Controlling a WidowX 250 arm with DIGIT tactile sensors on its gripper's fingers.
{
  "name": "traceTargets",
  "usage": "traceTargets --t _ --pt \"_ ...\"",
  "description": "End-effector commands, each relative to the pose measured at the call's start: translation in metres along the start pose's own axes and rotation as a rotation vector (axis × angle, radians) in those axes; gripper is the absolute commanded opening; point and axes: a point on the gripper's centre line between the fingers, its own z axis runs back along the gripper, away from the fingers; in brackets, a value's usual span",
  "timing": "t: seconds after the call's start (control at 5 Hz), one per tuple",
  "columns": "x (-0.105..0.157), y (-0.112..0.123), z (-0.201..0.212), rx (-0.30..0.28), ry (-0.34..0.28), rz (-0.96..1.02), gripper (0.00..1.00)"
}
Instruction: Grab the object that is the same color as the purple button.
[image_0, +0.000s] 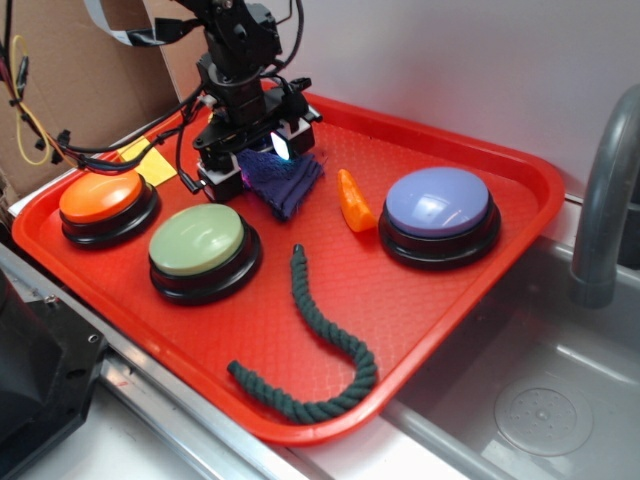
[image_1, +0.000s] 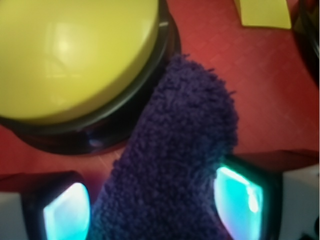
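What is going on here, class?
A robot arm's gripper is down on a red tray, its fingers on either side of a dark purple rag. The rag is darker than the purple button. The fingers do not grip it yet. Green and orange buttons, a rope and an orange piece lie untouched.

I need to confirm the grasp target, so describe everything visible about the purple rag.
The purple rag is a small, dark purple-navy cloth with a fuzzy terry pile, crumpled rather than flat. It sits on the red tray, between the green button and the orange carrot-like piece. In the wrist view it fills the space between the fingers of the hand, which straddle it; they do not pinch it yet.
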Motion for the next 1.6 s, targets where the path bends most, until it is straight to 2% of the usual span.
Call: traceTargets --t 0.0,0.2,0.4,0.6,0.8,1.0,1.2,1.4 --pt "0.017 0.007 0.006 -0.055 0.033 -0.019 0.00" --pt "0.015 0.006 0.008 -0.063 0.033 -0.041 0.00" --pt "0.013 -0.002 0.022 -0.071 0.058 -0.152 0.00" --pt "0.016 -0.009 0.045 -0.116 0.084 -0.245 0.00" --pt "0.015 -0.019 0.084 -0.071 0.096 -0.510 0.00" --pt "0.009 -0.024 0.122 -0.083 0.180 -0.751 0.00" --pt "0.008 -0.027 0.155 -0.088 0.140 -0.963 0.00" --pt "0.012 -0.028 0.178 -0.102 0.249 -1.157 0.00"
